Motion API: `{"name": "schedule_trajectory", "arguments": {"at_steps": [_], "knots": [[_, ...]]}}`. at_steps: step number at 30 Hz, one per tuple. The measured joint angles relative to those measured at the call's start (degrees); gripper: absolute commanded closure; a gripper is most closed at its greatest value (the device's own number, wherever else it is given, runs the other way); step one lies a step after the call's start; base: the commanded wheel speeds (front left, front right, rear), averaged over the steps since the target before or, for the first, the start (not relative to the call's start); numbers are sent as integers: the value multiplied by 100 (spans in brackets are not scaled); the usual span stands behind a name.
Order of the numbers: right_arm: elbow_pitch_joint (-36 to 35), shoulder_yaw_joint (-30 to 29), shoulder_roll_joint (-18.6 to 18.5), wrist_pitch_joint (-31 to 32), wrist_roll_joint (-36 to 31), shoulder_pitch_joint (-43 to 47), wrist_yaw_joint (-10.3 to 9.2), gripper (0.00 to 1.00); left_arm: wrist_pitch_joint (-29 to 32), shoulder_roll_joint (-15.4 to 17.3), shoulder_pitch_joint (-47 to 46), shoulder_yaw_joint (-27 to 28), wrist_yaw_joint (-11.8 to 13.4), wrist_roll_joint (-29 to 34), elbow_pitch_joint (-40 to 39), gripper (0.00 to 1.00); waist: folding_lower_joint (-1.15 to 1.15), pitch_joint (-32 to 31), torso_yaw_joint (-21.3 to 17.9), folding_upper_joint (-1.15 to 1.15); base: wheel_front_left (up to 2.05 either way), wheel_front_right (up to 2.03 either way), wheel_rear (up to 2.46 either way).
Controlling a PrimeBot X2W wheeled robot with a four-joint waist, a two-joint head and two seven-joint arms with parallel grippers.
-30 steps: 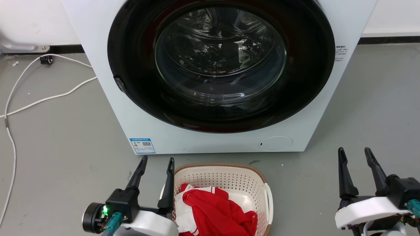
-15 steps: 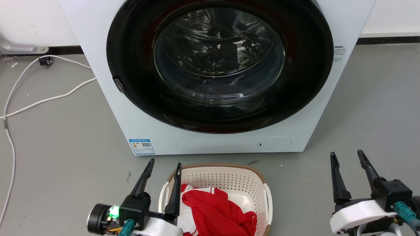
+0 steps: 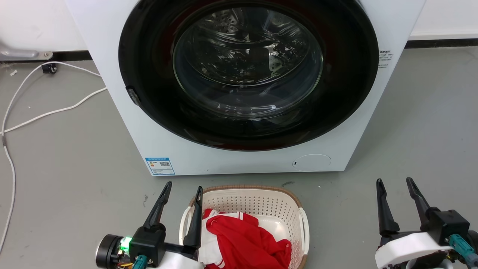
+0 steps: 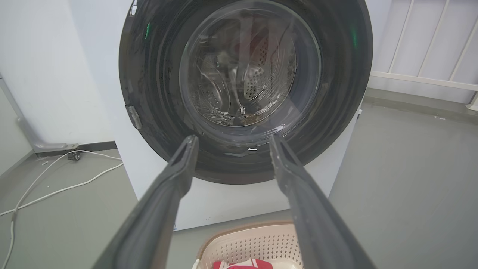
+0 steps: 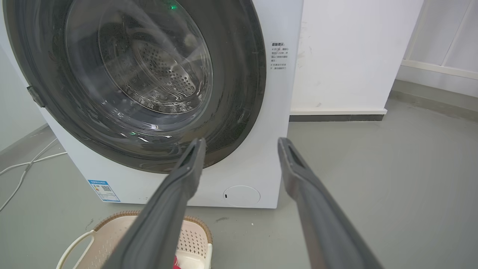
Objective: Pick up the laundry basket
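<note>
Right end effector (image 3: 394, 180) lower than before; left end effector (image 3: 185, 185) beside one laundry basket (image 3: 261, 203); both spread

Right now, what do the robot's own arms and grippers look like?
The left gripper and right gripper each have two long tapered black fingers, a black block, a white wrist shell and a teal plug. The left shows a green light.

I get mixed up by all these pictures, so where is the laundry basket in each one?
Head view: the laundry basket sits bottom middle, before the washing machine.
Left wrist view: the laundry basket peeks in at the bottom edge, between the dark fingers.
Right wrist view: the laundry basket is in the bottom left corner, partly behind one finger.
Shared landmark: the washing machine's round dark door, above it in every view.
</note>
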Motion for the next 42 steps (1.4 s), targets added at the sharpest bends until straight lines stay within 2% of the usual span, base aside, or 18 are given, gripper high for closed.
{"name": "schedule_trajectory", "arguments": {"at_steps": [6,13,29,35,42], "knots": [[-2,5,0,-65,-238,-27,0,0,-60,-107,27,113,-149,356,3,0,0,29,-12,0,0,0,0],[0,7,0,-65,-215,-46,0,0,-67,-197,30,242,-290,439,19,0,0,19,-6,0,0,0,0],[3,12,0,-66,-158,-46,0,0,-67,-300,87,387,-410,528,32,0,0,36,29,0,0,0,0],[79,15,0,-69,-63,-125,0,0,-68,-321,61,452,-469,527,118,0,0,212,34,0,0,0,0],[235,70,0,-7,-152,-470,0,0,-68,-290,-258,515,-594,560,724,0,0,708,29,0,0,0,0]]}}
